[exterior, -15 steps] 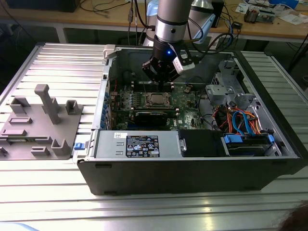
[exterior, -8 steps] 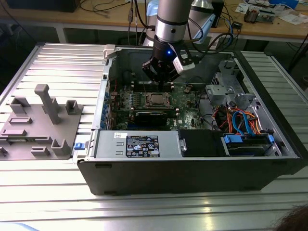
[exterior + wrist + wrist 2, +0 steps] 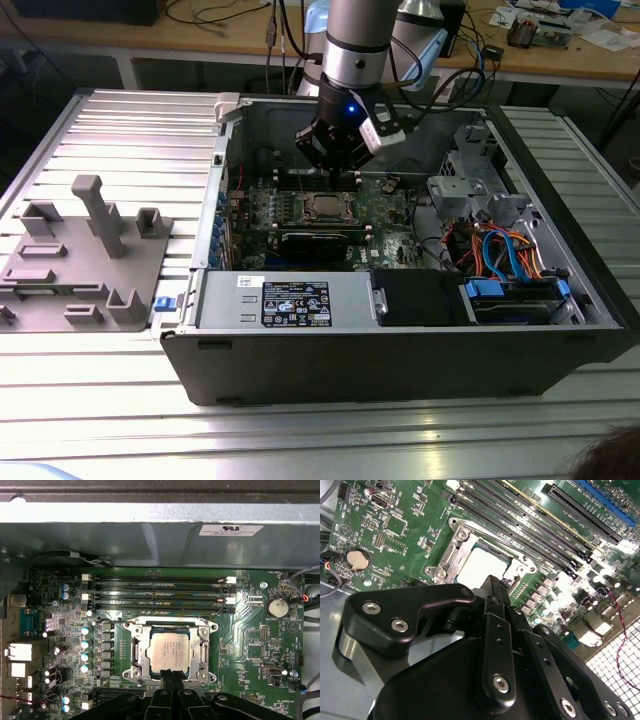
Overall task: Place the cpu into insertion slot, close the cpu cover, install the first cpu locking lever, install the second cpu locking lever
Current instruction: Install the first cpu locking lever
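Note:
The cpu (image 3: pixel 170 651) lies in the insertion slot (image 3: pixel 325 208) of the green motherboard, silver top up. The cpu cover (image 3: pixel 140 652) lies flat around it, the chip showing through its window. A thin lever rod (image 3: pixel 150 622) runs along the socket's side toward the memory slots. My gripper (image 3: pixel 173 676) hovers just off the socket's edge, fingers together with nothing between them. In the second wrist view the fingertips (image 3: pixel 492 582) reach the edge of the cpu (image 3: pixel 480 566) and its cover (image 3: pixel 451 555). In the exterior view the gripper (image 3: pixel 335 172) hangs inside the open case, just behind the socket.
Memory slots (image 3: pixel 160 592) lie beyond the socket. The power supply (image 3: pixel 290 300) fills the case's front. A drive cage with coloured cables (image 3: pixel 500 250) sits at the exterior view's right. A grey fixture (image 3: pixel 80 250) stands on the table at that view's left.

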`<state>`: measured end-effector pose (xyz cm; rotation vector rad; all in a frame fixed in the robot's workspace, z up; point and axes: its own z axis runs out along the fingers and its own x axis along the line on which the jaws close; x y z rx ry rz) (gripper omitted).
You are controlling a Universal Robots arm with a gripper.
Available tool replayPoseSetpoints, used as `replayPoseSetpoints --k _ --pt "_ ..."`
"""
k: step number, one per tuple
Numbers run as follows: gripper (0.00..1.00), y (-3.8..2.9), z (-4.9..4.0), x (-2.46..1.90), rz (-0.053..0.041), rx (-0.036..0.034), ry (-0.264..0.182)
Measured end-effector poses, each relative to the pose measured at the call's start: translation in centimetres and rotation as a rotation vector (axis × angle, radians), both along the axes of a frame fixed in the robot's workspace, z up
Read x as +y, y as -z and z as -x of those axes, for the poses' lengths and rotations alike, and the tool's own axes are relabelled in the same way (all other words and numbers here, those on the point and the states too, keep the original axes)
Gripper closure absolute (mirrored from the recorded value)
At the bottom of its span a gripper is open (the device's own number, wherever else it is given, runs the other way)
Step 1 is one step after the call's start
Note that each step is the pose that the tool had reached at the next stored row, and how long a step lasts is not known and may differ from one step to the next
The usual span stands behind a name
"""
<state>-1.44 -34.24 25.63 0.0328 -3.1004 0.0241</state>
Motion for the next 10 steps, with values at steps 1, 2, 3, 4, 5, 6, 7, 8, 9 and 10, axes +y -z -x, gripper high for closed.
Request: replayPoseSetpoints --k 1,2,3,4,5,6,7,8,9,10 --pt "0.89 0.00 0.00 0.00 0.0000 0.0000 -0.001" --pt "0.89 0.00 0.00 0.00 0.0000 0.0000 -0.002" --pt "0.89 0.00 0.00 0.00 0.0000 0.0000 -0.004" --pt "0.89 0.00 0.00 0.00 0.0000 0.0000 -0.006" --pt "0.89 0.00 0.00 0.00 0.0000 0.0000 -0.006" --pt "0.89 0.00 0.00 0.00 0.0000 0.0000 -0.007" --pt "0.89 0.00 0.00 0.00 -0.0001 0.0000 -0.008" --pt "0.89 0.00 0.00 0.00 -0.0001 0.0000 -0.009" --pt "0.89 0.00 0.00 0.00 0.0000 0.0000 -0.010" --pt "0.89 0.00 0.00 0.00 0.0000 0.0000 -0.011"
